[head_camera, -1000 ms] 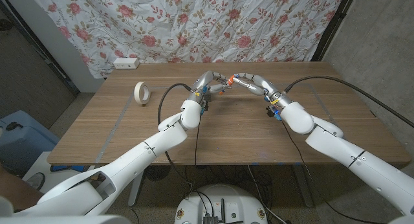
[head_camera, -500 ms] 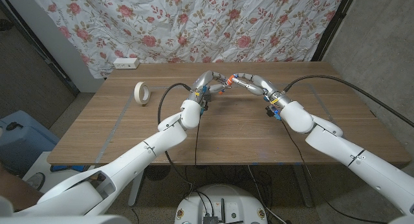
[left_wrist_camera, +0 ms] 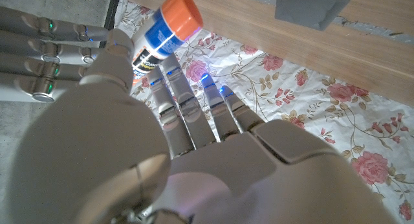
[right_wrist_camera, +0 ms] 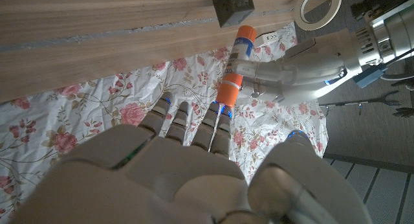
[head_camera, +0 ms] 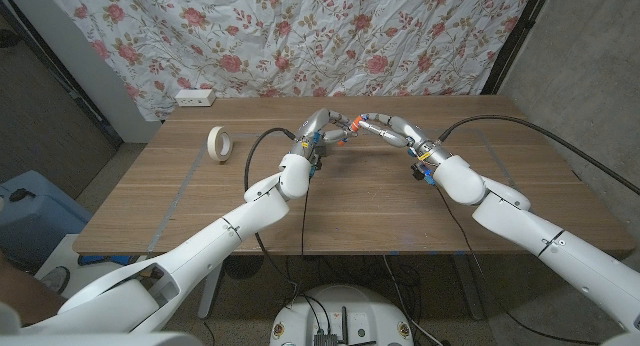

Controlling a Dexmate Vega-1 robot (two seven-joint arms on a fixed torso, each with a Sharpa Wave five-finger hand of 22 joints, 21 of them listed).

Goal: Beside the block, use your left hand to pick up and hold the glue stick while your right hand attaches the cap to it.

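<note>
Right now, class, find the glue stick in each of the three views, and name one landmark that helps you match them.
Head view: glue stick between the two hands, above mid-table.
Left wrist view: upper left, orange end out, past the left hand.
Right wrist view: upper middle, held by the left hand, orange cap at its end.
Shared landmark: grey block, also.

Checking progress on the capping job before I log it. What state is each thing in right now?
glue stick: lifted off the table, held by the left hand.
cap: orange, at the right hand fingers, against the stick's end; whether fully seated, cannot tell.
block: grey, resting on the table, untouched.
tape roll: standing on its edge on the table, apart from both hands.
</note>
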